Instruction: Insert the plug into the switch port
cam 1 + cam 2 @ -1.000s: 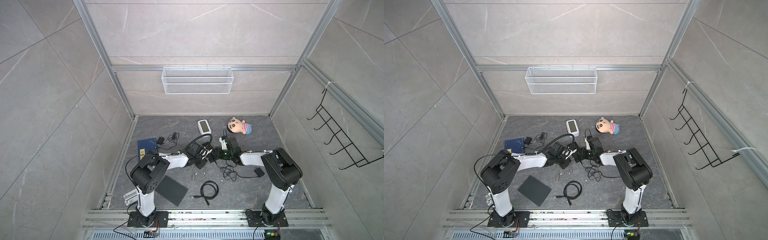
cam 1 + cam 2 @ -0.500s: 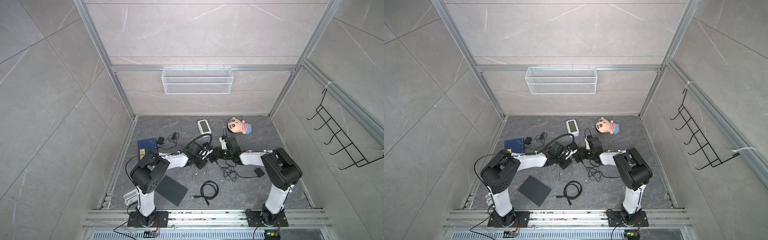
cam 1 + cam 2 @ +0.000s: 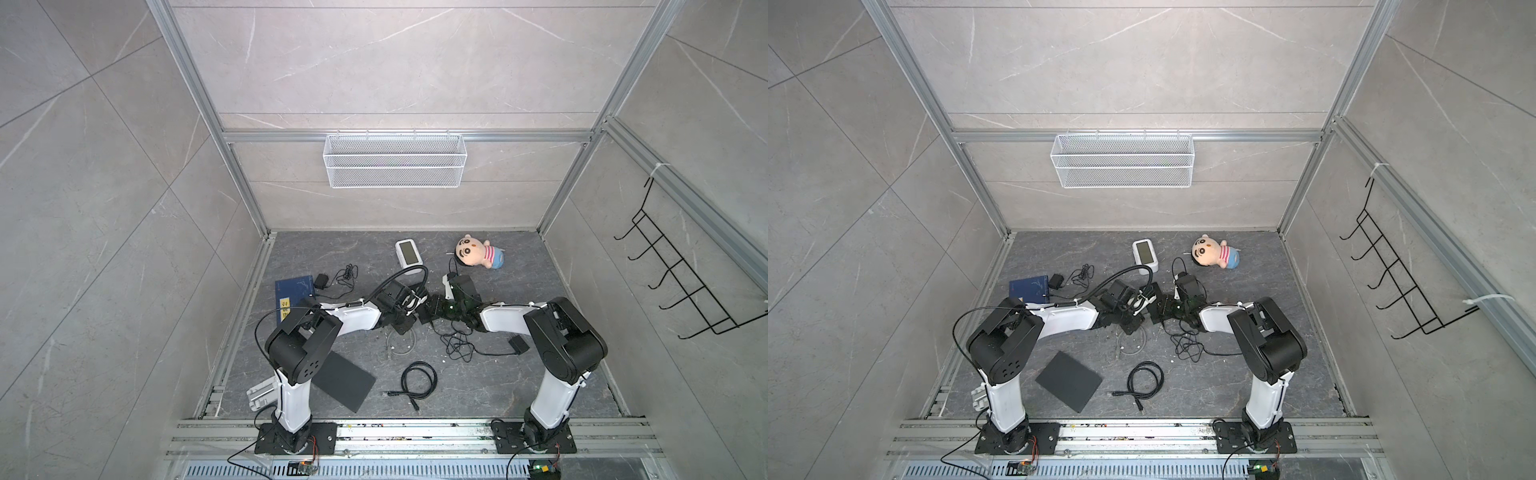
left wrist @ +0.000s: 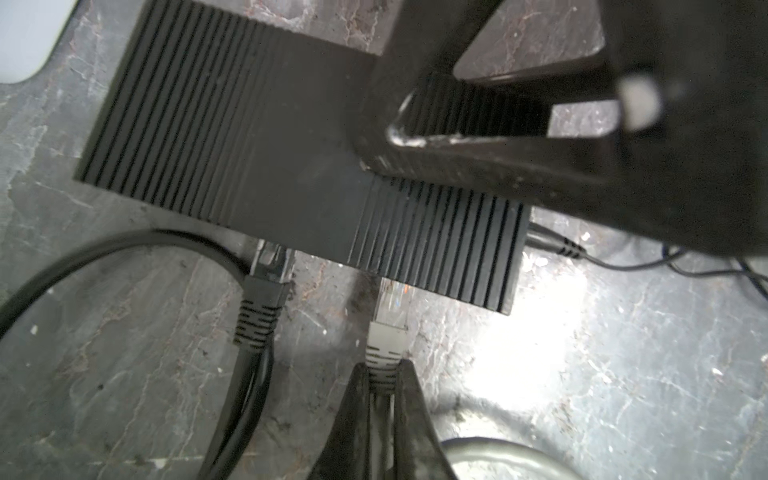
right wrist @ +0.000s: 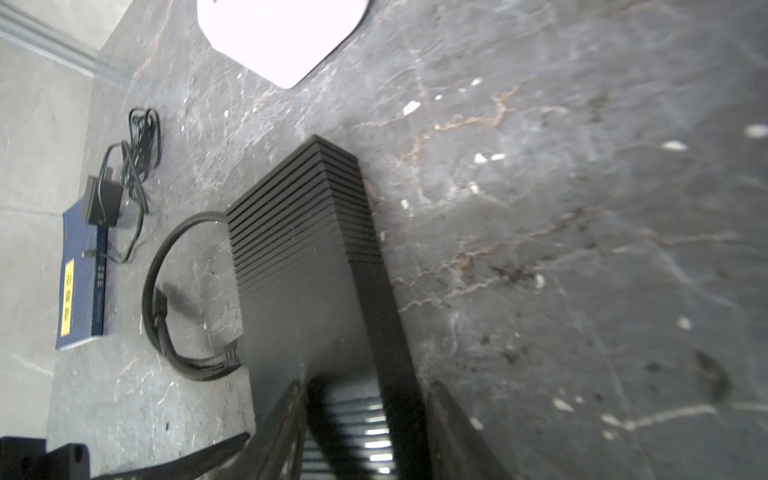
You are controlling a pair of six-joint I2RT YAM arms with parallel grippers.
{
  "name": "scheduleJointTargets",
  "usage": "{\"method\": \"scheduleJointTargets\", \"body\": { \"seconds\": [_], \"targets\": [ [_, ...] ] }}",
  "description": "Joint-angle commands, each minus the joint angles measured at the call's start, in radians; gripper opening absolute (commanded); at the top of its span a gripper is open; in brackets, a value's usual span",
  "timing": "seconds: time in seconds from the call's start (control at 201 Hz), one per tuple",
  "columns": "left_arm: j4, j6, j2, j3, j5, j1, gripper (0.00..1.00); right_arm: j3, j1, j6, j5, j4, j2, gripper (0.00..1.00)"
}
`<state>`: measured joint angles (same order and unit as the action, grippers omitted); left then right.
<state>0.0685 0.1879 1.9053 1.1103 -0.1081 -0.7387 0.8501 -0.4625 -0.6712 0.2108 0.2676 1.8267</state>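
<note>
The left claw (image 4: 383,370) is clenched on the ribbed collar of a grey cable (image 4: 385,345), just behind the clear plug (image 4: 390,303). This leaves the plug jutting straight out past its tips, where it can be steered and pushed along its own length. Directly ahead of that claw lies the switch (image 4: 270,145), a flat black ribbed box. The plug's nose meets its front edge, with most of the clear body showing outside. The port is hidden beneath that edge, so I cannot tell whether the plug has clicked home; it looks only partly in. A black cable (image 4: 259,316) sits plugged in alongside. The right claw (image 5: 365,390) grasps the switch across one end, likely bracing it so the push does not slide it away.
</note>
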Motion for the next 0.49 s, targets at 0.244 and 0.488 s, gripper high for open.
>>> {"method": "scheduleJointTargets", "body": {
  "seconds": [0.244,0.488],
  "targets": [
    [-0.267,-0.041,-0.005,0.089,-0.237,-0.018,0.02,-0.048,-0.090,-0.127,0.139,-0.096,0.086,0.48],
    [-0.239,-0.046,-0.002,0.105,-0.265,-0.021,0.09,-0.051,-0.094,-0.159,0.139,-0.074,0.092,0.47]
  ]
}}
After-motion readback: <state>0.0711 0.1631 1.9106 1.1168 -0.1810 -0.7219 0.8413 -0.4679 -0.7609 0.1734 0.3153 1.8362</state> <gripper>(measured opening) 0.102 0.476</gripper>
